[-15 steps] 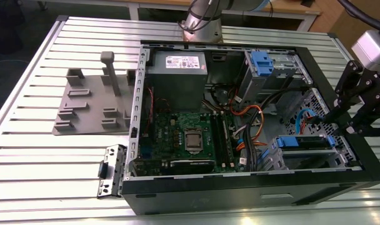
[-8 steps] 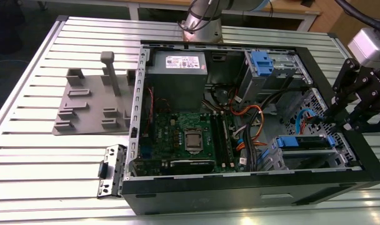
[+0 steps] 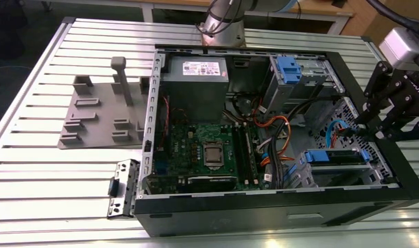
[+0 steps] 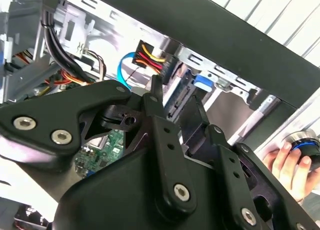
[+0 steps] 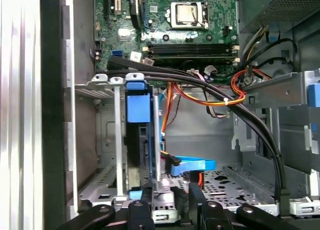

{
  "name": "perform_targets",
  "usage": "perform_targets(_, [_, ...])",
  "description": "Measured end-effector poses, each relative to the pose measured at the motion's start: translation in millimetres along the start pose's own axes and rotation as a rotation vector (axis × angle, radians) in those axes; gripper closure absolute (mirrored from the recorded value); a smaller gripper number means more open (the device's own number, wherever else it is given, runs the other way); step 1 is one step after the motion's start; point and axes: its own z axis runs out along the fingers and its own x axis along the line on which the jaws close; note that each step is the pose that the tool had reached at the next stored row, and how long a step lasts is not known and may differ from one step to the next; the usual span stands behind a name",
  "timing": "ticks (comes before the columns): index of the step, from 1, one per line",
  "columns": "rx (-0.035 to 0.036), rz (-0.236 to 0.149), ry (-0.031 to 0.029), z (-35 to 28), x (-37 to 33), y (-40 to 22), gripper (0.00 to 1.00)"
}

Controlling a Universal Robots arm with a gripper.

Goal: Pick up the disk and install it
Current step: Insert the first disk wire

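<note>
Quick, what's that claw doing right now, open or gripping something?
Black gripper: part open; it sits close to the silver hard drive in its blue plastic carrier.

Black gripper (image 4: pixel 165 120) linkages, silver screws; silver-grey arm column (image 3: pixel 222 23).

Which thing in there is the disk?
Find the open black computer case, then the grey metal cage in its corner at the exterior view's lower right. The disk sits in that cage: a dark slab with blue plastic at both ends, unlike the lone blue latch on the farther cage.
</note>
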Motion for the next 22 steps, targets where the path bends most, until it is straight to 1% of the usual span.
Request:
perform_targets(3, [0.0,0.0,0.0002,0.6,-6.1,-0.3,0.59])
perform_targets(5, [0.0,0.0,0.0011,1.9,-8.8,-1.7,0.59])
perform_targets(10, [0.0002,-0.002,0.0086,7.4,-12.5,-5.9,0.59])
perform_targets(15, [0.0005,-0.003,0.0216,15.0,-14.4,-11.3,0.59])
perform_targets(18, [0.0007,-0.004,0.0296,16.9,-14.8,-13.7,0.59])
perform_targets(22, [0.0006,-0.004,0.0297,17.0,-14.8,-13.9,0.59])
